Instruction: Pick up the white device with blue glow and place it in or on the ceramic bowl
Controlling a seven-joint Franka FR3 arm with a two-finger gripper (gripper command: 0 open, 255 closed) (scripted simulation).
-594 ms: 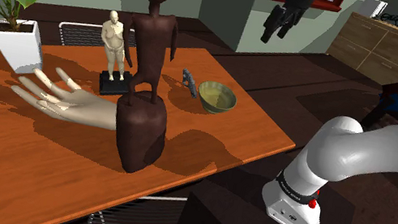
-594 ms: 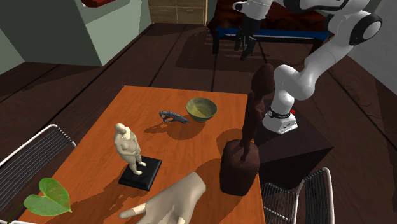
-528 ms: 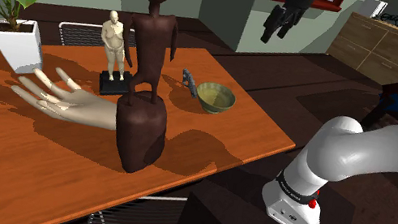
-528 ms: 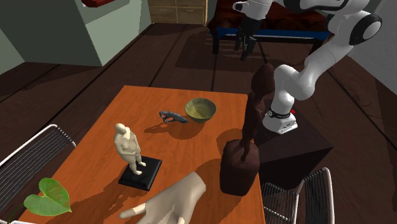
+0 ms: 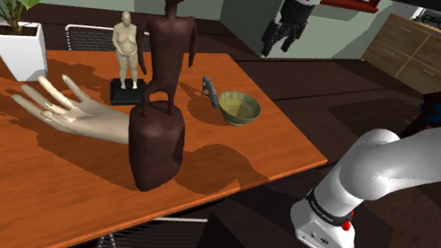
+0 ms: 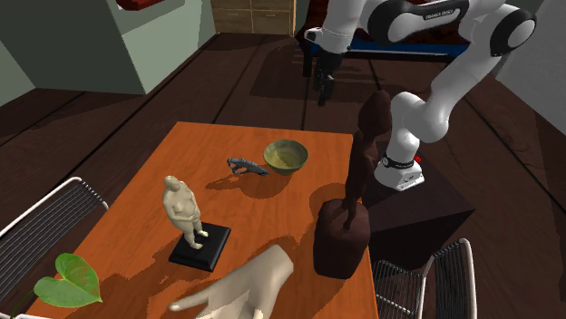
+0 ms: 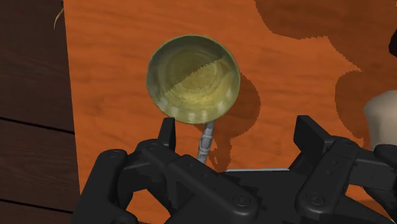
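the jaws hang released, grasping nothing, high above the orange worktop (image 5: 21,169), where the small grey device (image 5: 209,89) lies just beside the greenish bowl (image 5: 240,106), near the shoulder view's middle.

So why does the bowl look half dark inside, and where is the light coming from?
Wrist view: the olive bowl is half shaded inside, with a jagged shadow edge, and it casts a shadow on the table on the side away from the table's edge. Shoulder view: the dark figure throws its shadow toward that view's left, so the light probably comes from its right.
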